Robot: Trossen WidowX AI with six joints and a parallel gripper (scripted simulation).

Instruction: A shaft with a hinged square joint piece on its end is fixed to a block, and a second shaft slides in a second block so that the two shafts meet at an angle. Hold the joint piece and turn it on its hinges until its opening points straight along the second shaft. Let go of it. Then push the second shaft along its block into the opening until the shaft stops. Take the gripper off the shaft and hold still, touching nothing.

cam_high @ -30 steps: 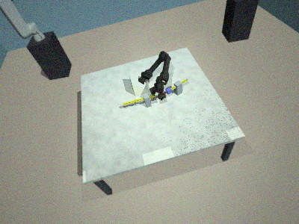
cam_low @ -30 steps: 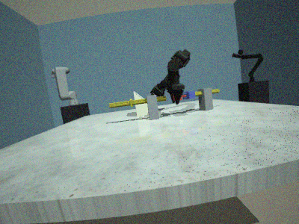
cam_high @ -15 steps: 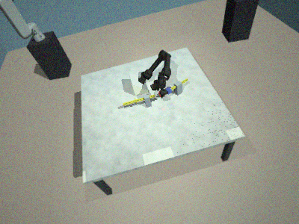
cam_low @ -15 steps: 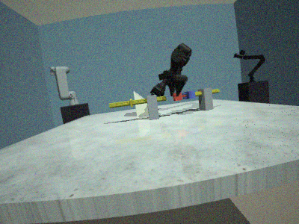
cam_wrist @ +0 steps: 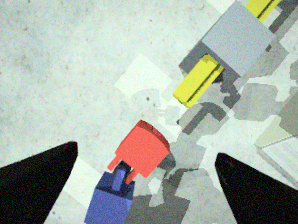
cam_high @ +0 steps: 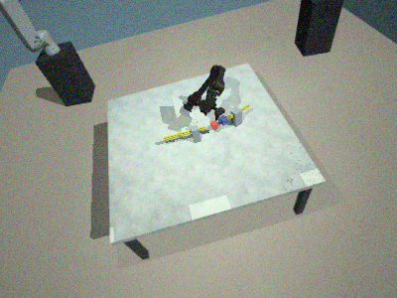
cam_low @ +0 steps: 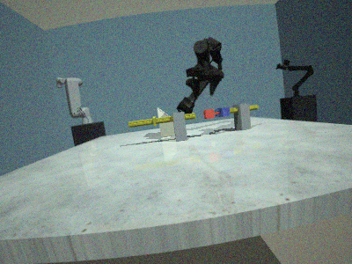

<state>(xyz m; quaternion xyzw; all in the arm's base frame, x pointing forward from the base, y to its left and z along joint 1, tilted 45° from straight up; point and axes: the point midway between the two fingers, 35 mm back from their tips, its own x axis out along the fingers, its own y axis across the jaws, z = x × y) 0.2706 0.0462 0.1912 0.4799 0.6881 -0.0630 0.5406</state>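
The red joint piece (cam_high: 214, 124) (cam_low: 209, 113) (cam_wrist: 142, 150) hangs on the blue end piece (cam_high: 223, 120) (cam_low: 223, 112) (cam_wrist: 109, 205) of the first yellow shaft (cam_high: 245, 108) (cam_low: 254, 107), held in the grey fixed block (cam_high: 237, 116) (cam_low: 243, 118). In the wrist view its front faces the near end of the second yellow shaft (cam_high: 176, 135) (cam_low: 145, 122) (cam_wrist: 195, 85), roughly in line with it, with a gap between. That shaft passes through the other grey block (cam_high: 196, 133) (cam_low: 179, 128) (cam_wrist: 240, 37). My gripper (cam_wrist: 148, 154) is wide open and empty, above the joint piece. The inside of the opening is hidden.
A pale angular object (cam_low: 167, 128) (cam_wrist: 282, 155) stands behind the second shaft. The marble table (cam_high: 149, 184) (cam_low: 167, 185) carries the blocks. A grey-white arm (cam_high: 20, 22) (cam_low: 74, 97) on a dark pedestal stands off the table at the left, and a dark arm (cam_low: 301, 75) at the right.
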